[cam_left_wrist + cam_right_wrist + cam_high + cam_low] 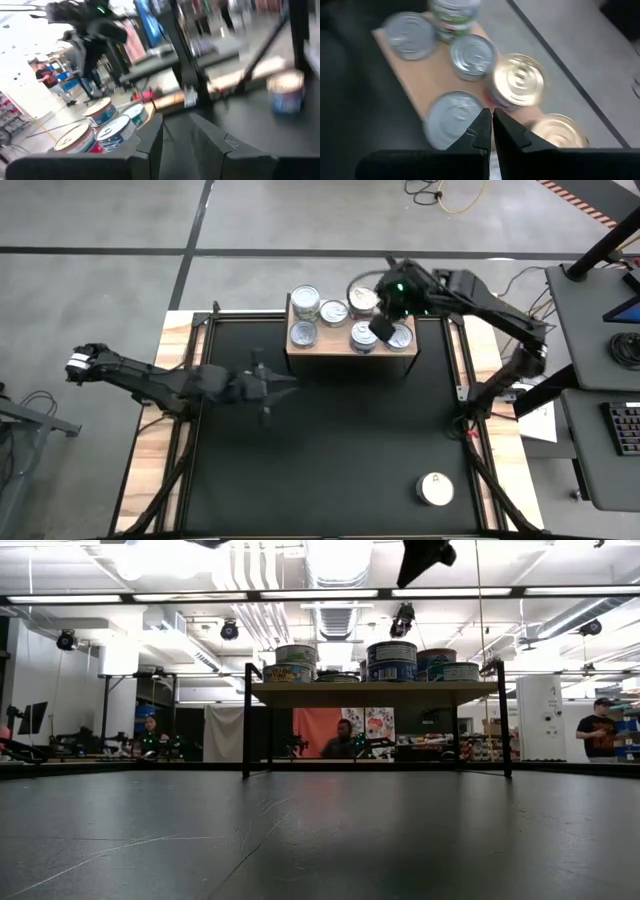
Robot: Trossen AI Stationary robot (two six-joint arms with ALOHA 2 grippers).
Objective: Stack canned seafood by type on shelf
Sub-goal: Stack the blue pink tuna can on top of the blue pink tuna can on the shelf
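A black tabletop [320, 460] carries a small light-wood shelf [350, 350] on dark legs at its far edge. About half a dozen round seafood tins stand on the shelf, most with silver tops, such as one silver-topped tin [303, 334] at the near left corner, with a gold-topped tin [362, 300] toward the back. Some sit two high, which fits sorting by type into stacks.

The right end effector [381, 330] hangs directly above the right half of the shelf, over the tins. Its fingers are clenched together with nothing between them, as the right wrist view shows clearly, so it has probably just set a tin down or is lining up for another move.

The left end effector [290, 383] reaches high over the tabletop, just in front of the shelf's left end. Its fingers are only slightly parted and empty. It appears to be waiting clear of the other arm's work.

One white-topped tin [435, 489] stands alone near the front right corner of the tabletop, well apart from the shelf. It looks like the piece not yet shelved.

People are visible in the room beyond.
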